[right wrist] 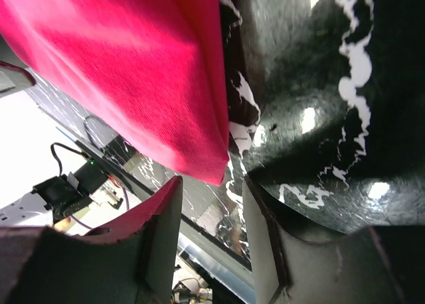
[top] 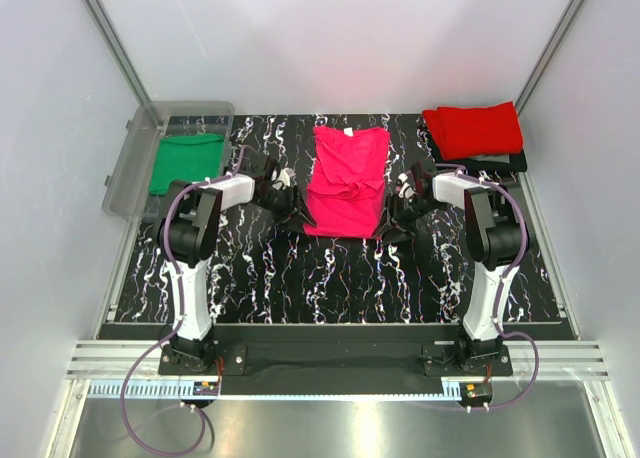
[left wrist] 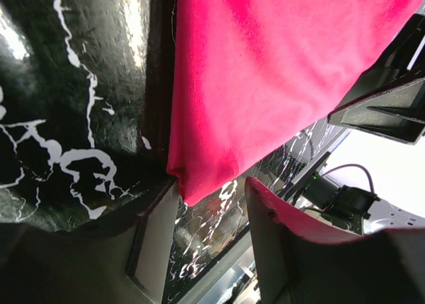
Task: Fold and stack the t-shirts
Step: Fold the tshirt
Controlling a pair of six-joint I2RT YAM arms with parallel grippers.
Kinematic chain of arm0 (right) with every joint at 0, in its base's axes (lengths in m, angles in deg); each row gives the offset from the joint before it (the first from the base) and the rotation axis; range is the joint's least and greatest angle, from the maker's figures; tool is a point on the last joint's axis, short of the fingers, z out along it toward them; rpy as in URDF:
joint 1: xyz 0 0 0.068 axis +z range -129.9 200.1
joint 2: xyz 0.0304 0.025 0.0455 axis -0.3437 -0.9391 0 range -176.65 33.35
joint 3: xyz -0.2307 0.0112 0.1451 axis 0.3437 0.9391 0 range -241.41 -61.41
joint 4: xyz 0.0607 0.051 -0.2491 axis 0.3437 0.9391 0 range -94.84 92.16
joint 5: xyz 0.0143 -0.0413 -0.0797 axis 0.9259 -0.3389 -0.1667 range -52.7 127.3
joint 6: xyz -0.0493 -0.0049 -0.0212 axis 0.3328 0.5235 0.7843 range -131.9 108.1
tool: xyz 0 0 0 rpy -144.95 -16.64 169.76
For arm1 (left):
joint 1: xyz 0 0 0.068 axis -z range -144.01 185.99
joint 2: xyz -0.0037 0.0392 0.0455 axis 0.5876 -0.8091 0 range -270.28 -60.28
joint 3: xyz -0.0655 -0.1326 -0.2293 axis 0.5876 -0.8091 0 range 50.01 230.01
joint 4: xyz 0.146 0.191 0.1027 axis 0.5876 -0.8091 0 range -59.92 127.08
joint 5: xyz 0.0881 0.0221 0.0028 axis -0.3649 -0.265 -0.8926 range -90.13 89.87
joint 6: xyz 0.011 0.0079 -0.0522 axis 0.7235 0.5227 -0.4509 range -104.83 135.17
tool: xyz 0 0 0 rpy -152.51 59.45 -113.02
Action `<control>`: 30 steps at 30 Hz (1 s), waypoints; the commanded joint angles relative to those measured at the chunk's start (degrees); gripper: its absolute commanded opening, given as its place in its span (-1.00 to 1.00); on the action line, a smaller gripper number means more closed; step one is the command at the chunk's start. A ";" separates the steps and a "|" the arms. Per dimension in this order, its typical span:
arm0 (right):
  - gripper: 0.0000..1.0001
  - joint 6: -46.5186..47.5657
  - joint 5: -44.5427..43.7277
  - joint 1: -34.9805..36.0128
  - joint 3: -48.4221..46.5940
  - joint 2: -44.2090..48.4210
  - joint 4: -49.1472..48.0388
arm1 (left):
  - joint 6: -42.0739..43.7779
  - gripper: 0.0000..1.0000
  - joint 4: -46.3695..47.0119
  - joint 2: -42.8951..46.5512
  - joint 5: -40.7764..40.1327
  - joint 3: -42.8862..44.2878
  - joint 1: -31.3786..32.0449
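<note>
A magenta-pink t-shirt (top: pixel 345 183) lies folded into a long strip at mid-table, white neck label (top: pixel 348 131) at its far end. My left gripper (top: pixel 293 206) sits at its near left corner. In the left wrist view that gripper (left wrist: pixel 212 183) is open, and the shirt's corner (left wrist: pixel 199 164) reaches in between the fingertips. My right gripper (top: pixel 395 216) sits at the near right corner. It too is open (right wrist: pixel 212 180), the cloth corner (right wrist: pixel 199 151) just in between its tips. A green t-shirt (top: pixel 187 163) lies in the bin. A red t-shirt (top: pixel 475 128) lies folded at the back right.
The clear plastic bin (top: pixel 120 168) stands at the back left edge of the black marbled table (top: pixel 330 278). A dark folded cloth (top: pixel 515 161) shows under the red t-shirt. White walls and metal frame posts close in the sides and back.
</note>
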 commanded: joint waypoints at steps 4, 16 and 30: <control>-0.07 -1.21 -2.99 0.62 -2.87 -1.21 -1.68 | 0.67 -0.13 0.56 -1.21 0.63 1.68 0.01; -0.77 -2.88 -2.73 0.62 -1.82 -0.34 -4.50 | 0.94 -0.75 2.14 -1.39 1.42 3.09 0.80; -1.00 -3.85 0.70 -0.88 8.20 18.90 -3.80 | 2.87 -1.00 0.74 13.72 0.63 2.57 1.42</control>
